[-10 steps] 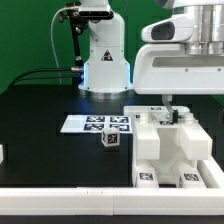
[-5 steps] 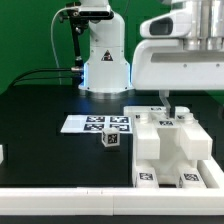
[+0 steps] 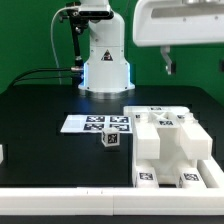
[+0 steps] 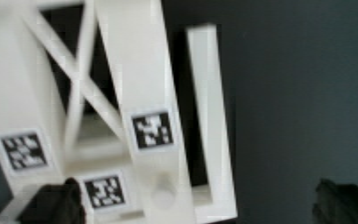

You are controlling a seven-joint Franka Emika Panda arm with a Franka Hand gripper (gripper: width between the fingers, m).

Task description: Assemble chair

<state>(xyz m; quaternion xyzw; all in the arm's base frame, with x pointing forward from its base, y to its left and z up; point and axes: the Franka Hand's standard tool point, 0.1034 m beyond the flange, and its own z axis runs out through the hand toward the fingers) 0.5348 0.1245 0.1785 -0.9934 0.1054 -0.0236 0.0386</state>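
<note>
The chair (image 3: 165,145) is a blocky cluster of matte white panels and bars with small square tags, standing on the black table at the exterior view's right. My gripper (image 3: 168,62) hangs well above it, apart from it. In the wrist view the chair's crossed bars and tagged panels (image 4: 131,95) lie below my gripper (image 4: 197,203). Its dark fingertips (image 4: 51,205) show far apart at the picture's two lower corners, with nothing held between them. A small loose cube with a tag (image 3: 111,141) sits on the table beside the chair.
The marker board (image 3: 95,123) lies flat on the table toward the exterior view's left of the chair. A white part (image 3: 2,154) shows at the left edge. A white rail (image 3: 70,200) runs along the table's front. The arm's base (image 3: 103,55) stands at the back.
My gripper has lifted straight up from the top of the chair, where it was down among the parts. The chair and the cube have stayed in place.
</note>
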